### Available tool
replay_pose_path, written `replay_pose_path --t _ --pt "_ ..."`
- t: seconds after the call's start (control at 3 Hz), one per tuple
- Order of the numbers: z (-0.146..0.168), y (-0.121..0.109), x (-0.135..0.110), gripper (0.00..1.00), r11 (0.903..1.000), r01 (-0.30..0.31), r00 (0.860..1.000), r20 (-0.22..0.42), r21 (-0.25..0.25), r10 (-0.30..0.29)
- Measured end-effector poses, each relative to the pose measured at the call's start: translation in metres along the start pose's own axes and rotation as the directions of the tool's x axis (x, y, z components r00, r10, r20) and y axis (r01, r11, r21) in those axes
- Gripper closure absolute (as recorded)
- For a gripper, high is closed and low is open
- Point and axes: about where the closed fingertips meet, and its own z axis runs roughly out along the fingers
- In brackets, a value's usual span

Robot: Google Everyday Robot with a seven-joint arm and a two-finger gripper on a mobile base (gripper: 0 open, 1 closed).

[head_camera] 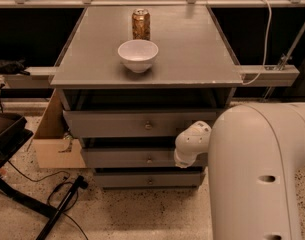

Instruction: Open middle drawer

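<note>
The middle drawer [127, 158] is a wide shallow grey front with a small round knob [149, 160]. It sits between a taller top drawer [117, 124] and a low bottom drawer [137, 179] of the grey cabinet. All three fronts stick out a little in steps. My gripper [183, 159] hangs at the end of the white arm [257, 174], just in front of the right part of the middle drawer's front and right of its knob. I cannot see whether it touches the drawer.
A white bowl [138, 55] and a drink can [141, 24] stand on the cabinet top [192, 54]. A cardboard box [54, 144] stands left of the cabinet. A dark stand and cables [57, 204] lie on the speckled floor at the left.
</note>
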Motion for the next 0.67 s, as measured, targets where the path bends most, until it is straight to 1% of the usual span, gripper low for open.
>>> replay_pose_path --t 0.33,0.67 --pt "-0.0047 -0.001 -0.0006 1.0 1.0 0.0 1.0 0.0 0.0 0.0" --pt "-0.01 -0.0025 -0.0016 1.0 1.0 0.0 1.0 0.0 0.0 0.0"
